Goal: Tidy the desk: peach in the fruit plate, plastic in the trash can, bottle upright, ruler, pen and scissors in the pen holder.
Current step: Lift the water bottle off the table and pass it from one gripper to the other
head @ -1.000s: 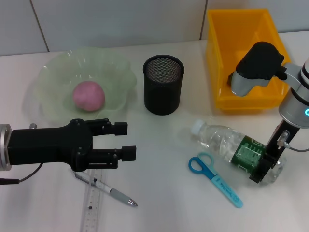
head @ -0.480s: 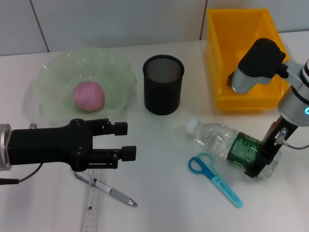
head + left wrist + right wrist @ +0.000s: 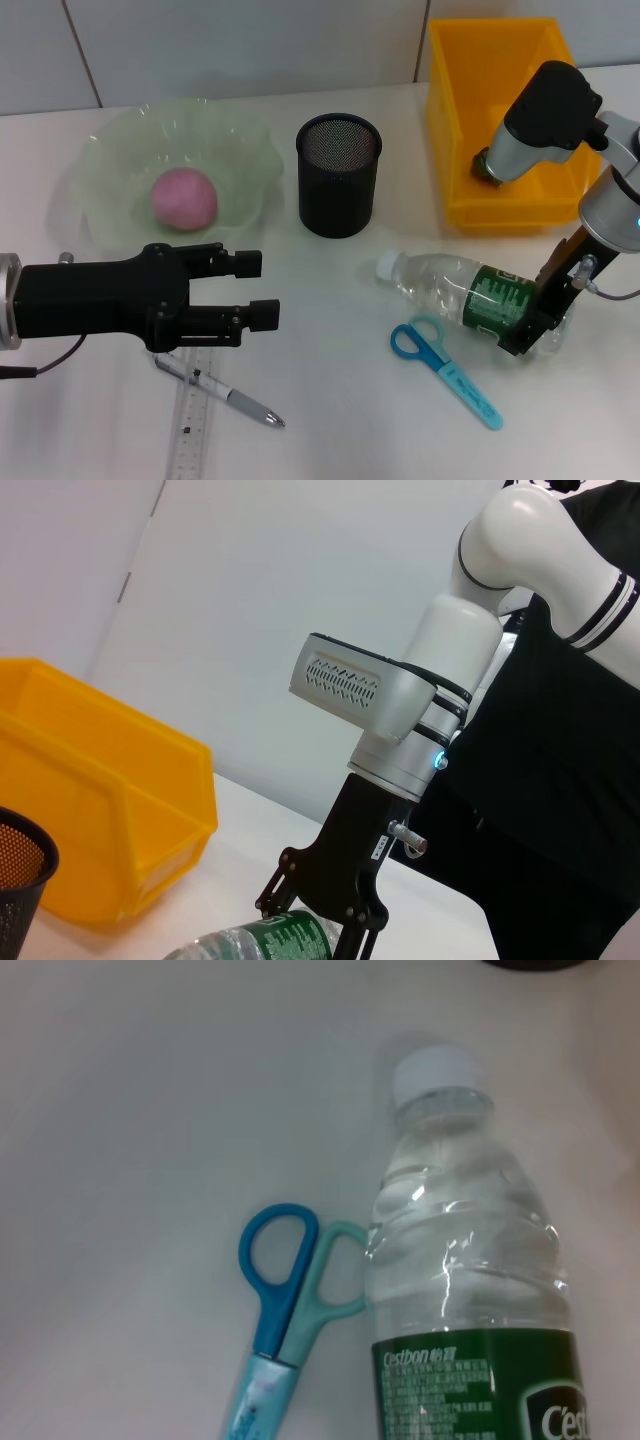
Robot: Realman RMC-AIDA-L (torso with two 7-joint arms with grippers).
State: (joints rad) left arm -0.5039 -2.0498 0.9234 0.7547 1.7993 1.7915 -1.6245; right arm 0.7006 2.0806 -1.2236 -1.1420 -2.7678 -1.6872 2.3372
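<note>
Two arms in the head view: the right gripper (image 3: 533, 328), lower right of frame, has its fingers clamped on the green-label end of the bottle (image 3: 455, 291), which lies on the desk (image 3: 330, 400) with its cap pointing toward frame centre. Right wrist view shows the cap and the scissors (image 3: 280, 1300) handle touching the bottle's side, which the head view makes look like a small gap. The left gripper (image 3: 253, 290) hovers at lower left, fingers spread wide, nothing held, over the pen (image 3: 225, 392) and ruler (image 3: 195, 420). Peach (image 3: 184, 198) sits in the fruit plate (image 3: 120, 150); pen holder (image 3: 339, 174) stands centre, open desk around it.
</note>
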